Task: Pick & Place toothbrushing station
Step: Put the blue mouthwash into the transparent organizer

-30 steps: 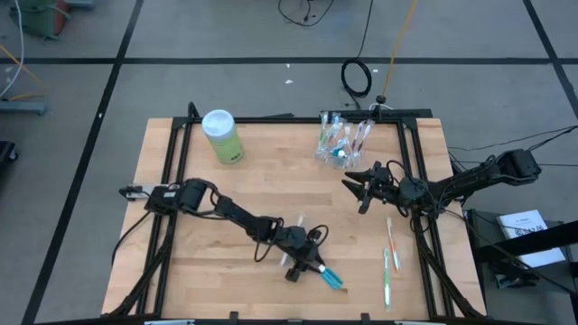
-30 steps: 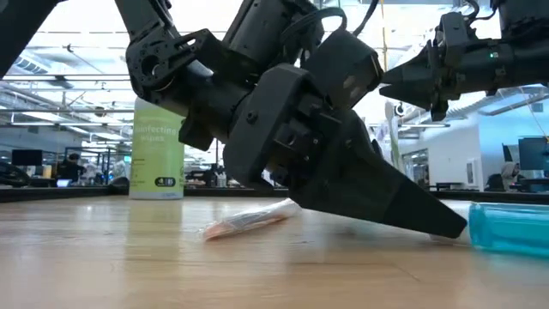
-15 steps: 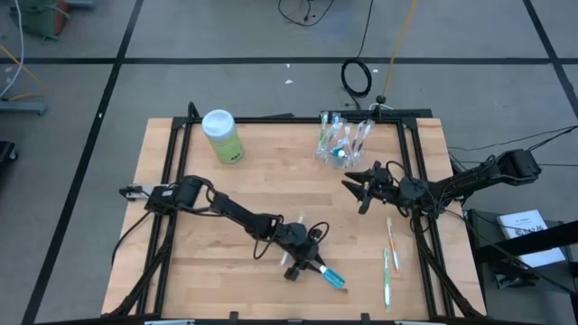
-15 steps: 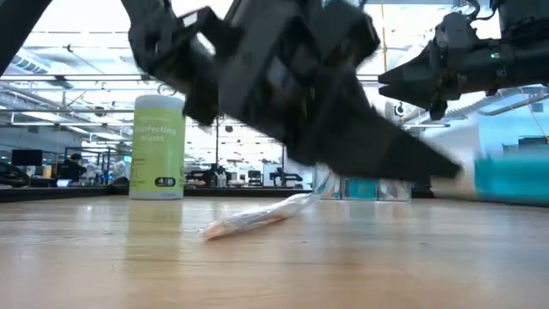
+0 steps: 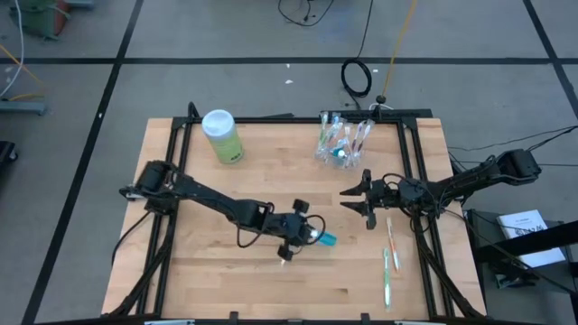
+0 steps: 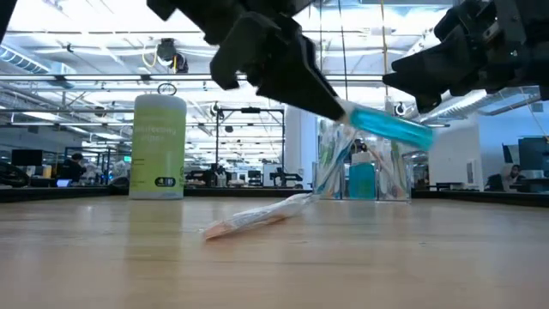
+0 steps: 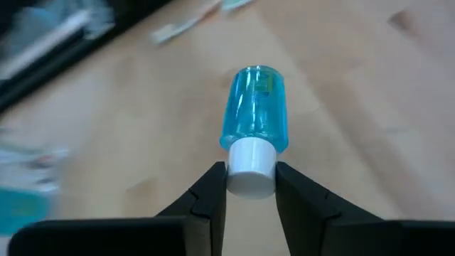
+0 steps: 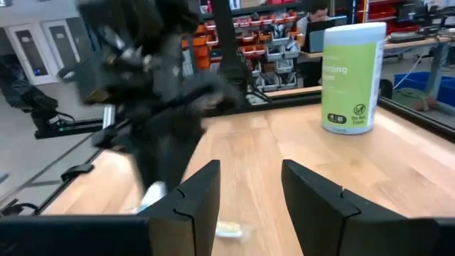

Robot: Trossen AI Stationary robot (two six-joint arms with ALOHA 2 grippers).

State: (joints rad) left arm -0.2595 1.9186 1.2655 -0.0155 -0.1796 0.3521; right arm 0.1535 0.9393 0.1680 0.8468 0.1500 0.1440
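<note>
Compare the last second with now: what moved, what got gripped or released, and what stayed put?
The left gripper has lifted the blue bottle off the table, clamped by its white cap, and carried it back toward the clear cup. The right gripper, open and empty, shifted only slightly. The green canister, the loose toothbrushes and the wrapped brush stayed put.

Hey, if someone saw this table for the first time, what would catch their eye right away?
Most striking is the small translucent blue bottle, lifted off the wooden table near its middle, its white cap pinched in the left gripper. Next, the clear plastic cup crammed with toothbrushes at the far edge, the open right gripper hovering nearby. A light-green canister with a white lid stands far-left.
</note>
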